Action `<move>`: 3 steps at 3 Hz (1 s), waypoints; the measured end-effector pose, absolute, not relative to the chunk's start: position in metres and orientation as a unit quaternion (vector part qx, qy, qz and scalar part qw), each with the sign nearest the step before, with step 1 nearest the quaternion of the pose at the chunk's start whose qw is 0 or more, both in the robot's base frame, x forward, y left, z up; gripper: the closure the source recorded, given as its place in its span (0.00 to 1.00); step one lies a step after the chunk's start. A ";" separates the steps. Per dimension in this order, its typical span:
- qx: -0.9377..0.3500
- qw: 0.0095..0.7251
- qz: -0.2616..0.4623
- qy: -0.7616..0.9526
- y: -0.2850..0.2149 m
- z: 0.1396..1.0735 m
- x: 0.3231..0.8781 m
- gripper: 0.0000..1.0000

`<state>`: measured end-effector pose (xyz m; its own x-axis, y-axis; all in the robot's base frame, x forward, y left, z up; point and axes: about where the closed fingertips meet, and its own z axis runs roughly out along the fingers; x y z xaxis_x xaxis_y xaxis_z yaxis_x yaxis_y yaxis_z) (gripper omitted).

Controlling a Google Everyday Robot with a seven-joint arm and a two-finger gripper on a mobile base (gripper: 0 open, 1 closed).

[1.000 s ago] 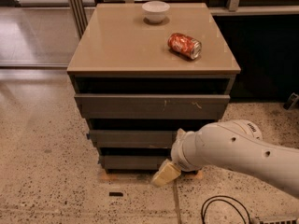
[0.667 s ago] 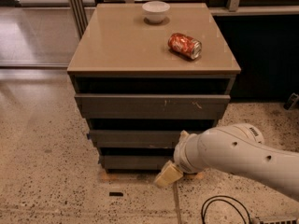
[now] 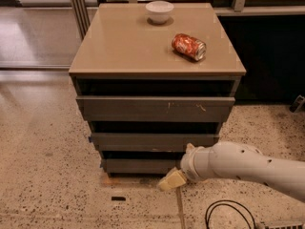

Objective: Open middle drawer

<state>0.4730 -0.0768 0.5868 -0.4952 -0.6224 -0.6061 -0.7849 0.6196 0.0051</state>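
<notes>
The middle drawer (image 3: 152, 140) is a dark grey flat front without a handle, with a small blue bit at its left end. It sits between the taller scratched top front (image 3: 155, 109) and the narrow bottom front (image 3: 140, 165). It looks closed, level with the cabinet stack. My gripper (image 3: 169, 181) is a pale cream tip at the end of the white arm (image 3: 238, 165). It hangs low in front of the bottom front's right part, just above the floor and below the middle drawer.
A white bowl (image 3: 159, 11) and a red crushed can (image 3: 189, 46) lie on the tan cabinet top (image 3: 124, 46). A black cable (image 3: 228, 213) curls on the speckled floor at the lower right. A dark wall stands to the right.
The arm and gripper have moved lower. The drawers have not moved.
</notes>
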 end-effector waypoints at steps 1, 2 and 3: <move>-0.387 0.329 0.223 0.832 -0.063 0.593 0.497 0.00; -0.382 0.365 0.247 0.812 -0.073 0.593 0.516 0.00; -0.382 0.365 0.247 0.812 -0.073 0.592 0.516 0.00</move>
